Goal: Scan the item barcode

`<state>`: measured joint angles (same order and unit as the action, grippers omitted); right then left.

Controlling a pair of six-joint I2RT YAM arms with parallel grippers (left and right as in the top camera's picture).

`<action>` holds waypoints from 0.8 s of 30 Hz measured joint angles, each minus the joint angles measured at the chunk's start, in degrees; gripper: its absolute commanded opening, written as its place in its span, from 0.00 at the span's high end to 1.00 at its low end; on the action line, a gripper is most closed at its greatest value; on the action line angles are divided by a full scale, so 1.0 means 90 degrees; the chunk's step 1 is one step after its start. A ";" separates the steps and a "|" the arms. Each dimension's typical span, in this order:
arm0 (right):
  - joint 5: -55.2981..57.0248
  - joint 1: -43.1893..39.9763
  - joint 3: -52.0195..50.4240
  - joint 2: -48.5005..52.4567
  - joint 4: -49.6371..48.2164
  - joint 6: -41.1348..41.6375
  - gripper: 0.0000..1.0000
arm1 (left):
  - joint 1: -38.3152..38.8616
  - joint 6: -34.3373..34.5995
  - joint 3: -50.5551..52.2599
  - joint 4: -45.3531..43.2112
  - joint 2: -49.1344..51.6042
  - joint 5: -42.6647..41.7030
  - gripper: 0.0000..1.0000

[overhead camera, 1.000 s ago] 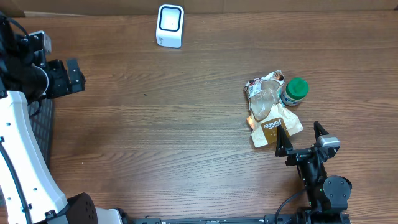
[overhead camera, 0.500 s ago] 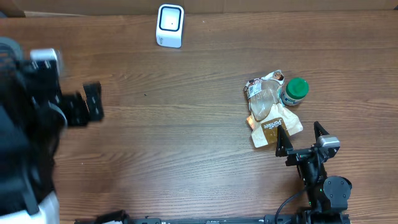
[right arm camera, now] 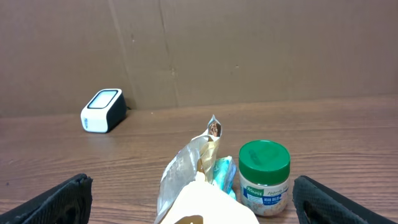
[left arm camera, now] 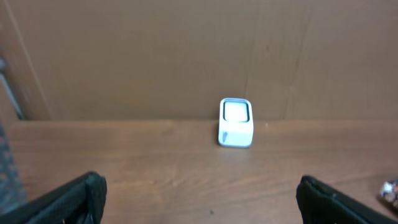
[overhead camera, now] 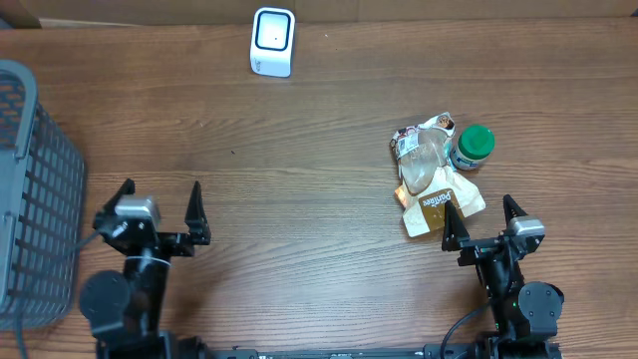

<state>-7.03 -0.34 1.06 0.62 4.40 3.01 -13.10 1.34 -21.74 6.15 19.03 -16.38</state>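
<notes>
The white barcode scanner [overhead camera: 272,40] stands at the table's far edge, and shows in the left wrist view as scanner [left arm camera: 236,122] and in the right wrist view as scanner [right arm camera: 102,111]. The items lie in a pile at the right: crinkled snack packets [overhead camera: 431,178] and a green-lidded jar [overhead camera: 472,147]. My right gripper [overhead camera: 478,209] is open just in front of the pile, with the packets [right arm camera: 193,168] and the jar [right arm camera: 265,177] ahead of its spread fingers. My left gripper [overhead camera: 159,191] is open at the front left, holding nothing and facing the scanner.
A grey plastic basket [overhead camera: 35,199] stands at the table's left edge, close to the left arm. A brown cardboard wall [left arm camera: 186,56] rises behind the scanner. Bare wood lies between the two arms.
The left arm has swung from the far left, over the basket, down to the front left of the table. The basket now shows. The right arm has stayed still.
</notes>
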 measured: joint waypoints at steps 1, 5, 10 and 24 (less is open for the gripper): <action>0.0000 0.0002 0.0000 0.0000 0.0002 -0.0002 0.00 | 0.0000 0.0005 0.0296 -0.0328 -0.0058 -0.0022 0.00; 0.0000 0.0002 0.0000 0.0000 0.0007 -0.0002 0.00 | 0.0000 -0.0002 0.1418 -0.1537 -0.0202 -0.0066 0.00; 0.0002 0.0002 0.0000 0.0000 0.0007 0.0000 0.00 | 0.0000 -0.0131 0.2232 -0.1904 -0.0651 -0.0061 0.00; -0.0002 0.0002 0.0000 0.0000 0.0000 0.0000 0.00 | 0.0724 -0.0202 0.2363 -0.0311 -0.2013 0.0665 0.00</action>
<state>-7.05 -0.32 1.06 0.62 4.40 3.01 -6.59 -0.47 -0.47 3.36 0.91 -10.39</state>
